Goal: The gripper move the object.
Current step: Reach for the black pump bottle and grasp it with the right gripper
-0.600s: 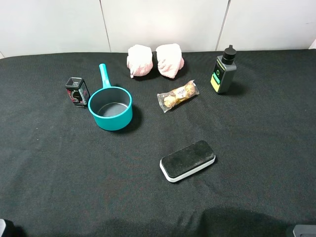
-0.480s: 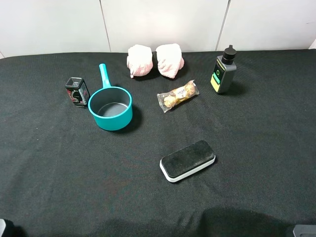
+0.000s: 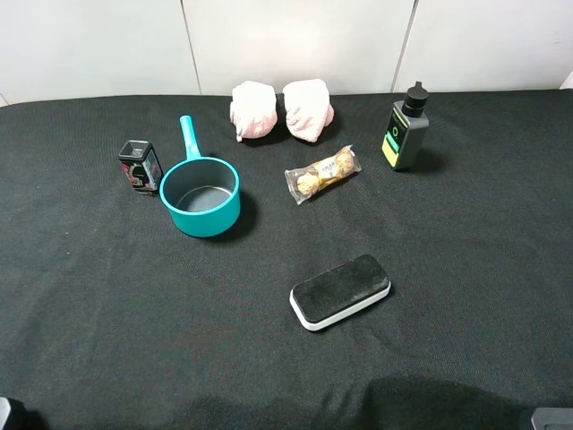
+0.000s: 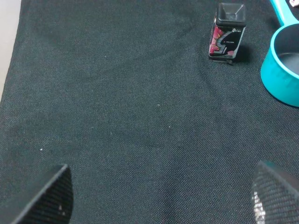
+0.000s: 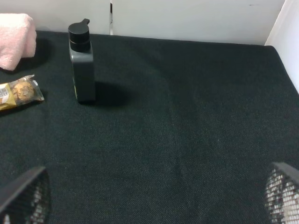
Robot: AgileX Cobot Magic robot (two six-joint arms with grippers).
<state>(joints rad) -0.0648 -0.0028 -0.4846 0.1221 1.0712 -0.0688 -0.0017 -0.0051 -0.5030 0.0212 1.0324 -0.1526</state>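
Your bottle (image 3: 405,136) is standing upright at the upper right of the overhead frame, right of the candy pack (image 3: 322,174), on the black cloth (image 3: 466,269). Your right gripper (image 5: 152,200) is sitting well apart from it, jaws spread wide, pinching nothing. Your left gripper (image 4: 163,200) is spread too, facing the tin (image 4: 226,32) and teal pot (image 4: 285,70). The eraser (image 3: 340,291) is lying at lower centre.

No legible text, bottle (image 3: 408,134) label too small
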